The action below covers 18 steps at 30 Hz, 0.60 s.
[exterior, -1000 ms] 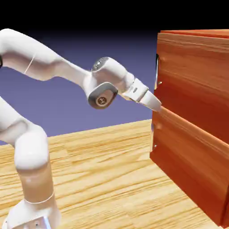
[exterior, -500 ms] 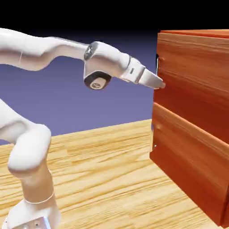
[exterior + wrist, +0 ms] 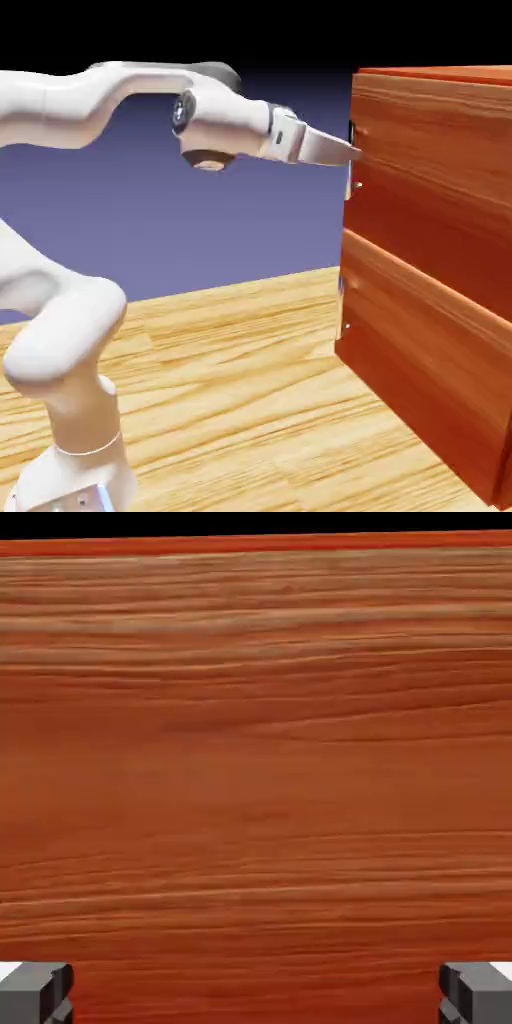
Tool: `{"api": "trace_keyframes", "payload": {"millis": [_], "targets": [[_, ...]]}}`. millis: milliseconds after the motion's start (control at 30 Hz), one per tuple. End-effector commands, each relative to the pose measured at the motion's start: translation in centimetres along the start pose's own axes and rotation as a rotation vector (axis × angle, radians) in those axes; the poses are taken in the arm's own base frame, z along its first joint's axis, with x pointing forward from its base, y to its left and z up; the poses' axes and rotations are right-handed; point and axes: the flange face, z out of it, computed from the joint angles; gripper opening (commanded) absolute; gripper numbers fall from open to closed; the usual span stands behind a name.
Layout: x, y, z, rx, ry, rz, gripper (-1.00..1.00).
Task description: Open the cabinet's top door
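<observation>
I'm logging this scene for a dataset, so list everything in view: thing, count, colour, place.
cabinet: one, reddish-brown wood grain, at the exterior view's right, standing on the table.
top door: one, reddish-brown, upper front panel; it fills the hand view.
top door's handle: one, silver and black, upright at the panel's left edge.
lower panel: one, reddish-brown, below the top door.
table: one, light wood, under everything.
arm: one, white, rising from lower left.
gripper: one, jaws wide apart, tips in front of the top door's plain panel.

backdrop: plain blue-violet, darkening to black above | table: light wood-grain planks, seen below the backdrop | lighting: even, soft
</observation>
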Motion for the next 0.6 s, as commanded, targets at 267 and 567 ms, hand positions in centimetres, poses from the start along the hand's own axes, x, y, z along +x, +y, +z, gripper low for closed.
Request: {"api": "trace_keyframes", "payload": {"millis": [267, 567], "targets": [[-3.3, -2.2, 1.0, 0.074, 0.063, -0.011, 0.0], [-8.2, -3.6, 3.5, 0.13, 0.11, -0.023, 0.0]]}}
